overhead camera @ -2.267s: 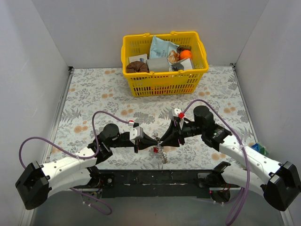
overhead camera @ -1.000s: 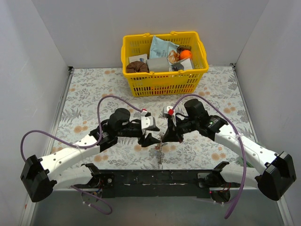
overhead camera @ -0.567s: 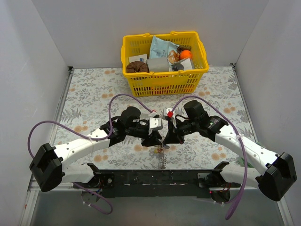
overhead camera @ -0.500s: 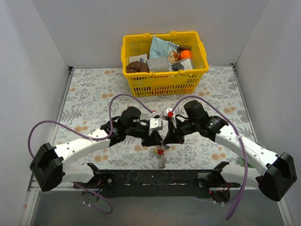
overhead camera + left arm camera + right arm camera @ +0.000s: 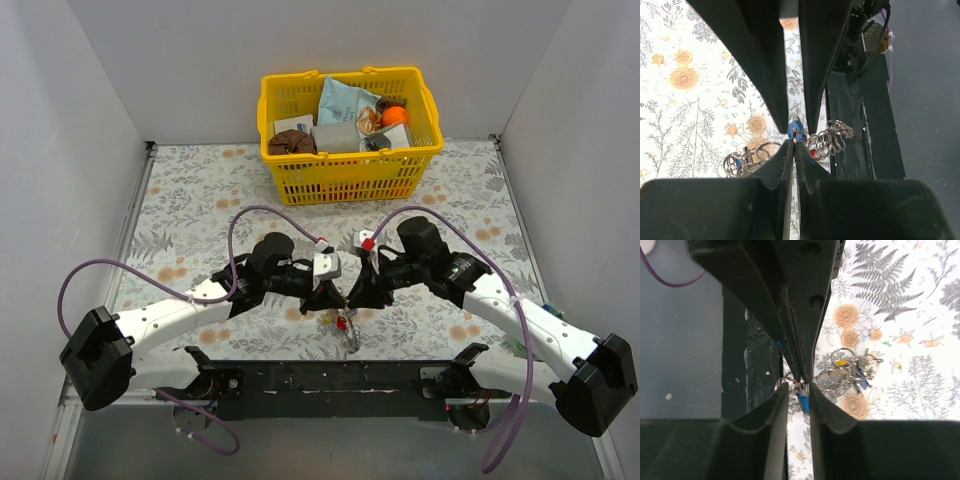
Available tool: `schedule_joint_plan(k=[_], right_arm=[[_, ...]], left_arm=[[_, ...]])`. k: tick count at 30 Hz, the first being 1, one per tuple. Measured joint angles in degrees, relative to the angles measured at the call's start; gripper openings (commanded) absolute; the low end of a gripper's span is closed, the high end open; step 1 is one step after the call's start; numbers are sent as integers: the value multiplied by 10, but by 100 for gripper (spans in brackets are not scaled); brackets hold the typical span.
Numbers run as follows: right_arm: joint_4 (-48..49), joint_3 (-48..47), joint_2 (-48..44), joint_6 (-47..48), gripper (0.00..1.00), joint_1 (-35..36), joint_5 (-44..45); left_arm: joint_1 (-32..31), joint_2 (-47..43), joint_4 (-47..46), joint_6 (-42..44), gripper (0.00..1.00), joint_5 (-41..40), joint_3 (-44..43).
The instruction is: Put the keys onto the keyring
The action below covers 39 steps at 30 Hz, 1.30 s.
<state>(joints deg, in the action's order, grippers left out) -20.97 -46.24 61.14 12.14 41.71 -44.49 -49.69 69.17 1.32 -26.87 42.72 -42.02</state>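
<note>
My two grippers meet tip to tip above the table's near edge. The left gripper (image 5: pixel 337 299) (image 5: pixel 794 143) is shut on a thin silver ring seen edge-on, the keyring (image 5: pixel 799 134), with a blue key (image 5: pixel 791 130) at its side. Around the same spot, the right gripper (image 5: pixel 353 298) (image 5: pixel 799 387) has its jaws a little apart, the blue key (image 5: pixel 803 401) in the gap between them. A chain of small rings with a red key (image 5: pixel 346 327) (image 5: pixel 831 142) hangs below the tips. Another clump of rings with a yellow key (image 5: pixel 846 369) (image 5: pixel 747 159) hangs there too.
A yellow basket (image 5: pixel 350 175) full of odds and ends stands at the back of the flowered cloth. The black base rail (image 5: pixel 330 382) runs just below the hanging rings. White walls close in the left, right and back.
The left gripper has closed on the ring at the meeting point. The right jaws are slightly less open than before. The hanging rings have shifted slightly.
</note>
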Motion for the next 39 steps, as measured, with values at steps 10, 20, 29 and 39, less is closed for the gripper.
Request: schedule_joint_plan(k=[10, 20, 29, 39], right_arm=[[81, 28, -81, -50, 52, -20, 34], [132, 63, -71, -75, 47, -66, -63], [152, 67, -55, -74, 46, -68, -139], [152, 67, -40, -72, 26, -68, -173]], left_arm=[[0, -70, -160, -67, 0, -41, 114], [0, -101, -347, -116, 0, -51, 201], [0, -102, -419, -130, 0, -45, 210], [0, -101, -438, -134, 0, -35, 210]])
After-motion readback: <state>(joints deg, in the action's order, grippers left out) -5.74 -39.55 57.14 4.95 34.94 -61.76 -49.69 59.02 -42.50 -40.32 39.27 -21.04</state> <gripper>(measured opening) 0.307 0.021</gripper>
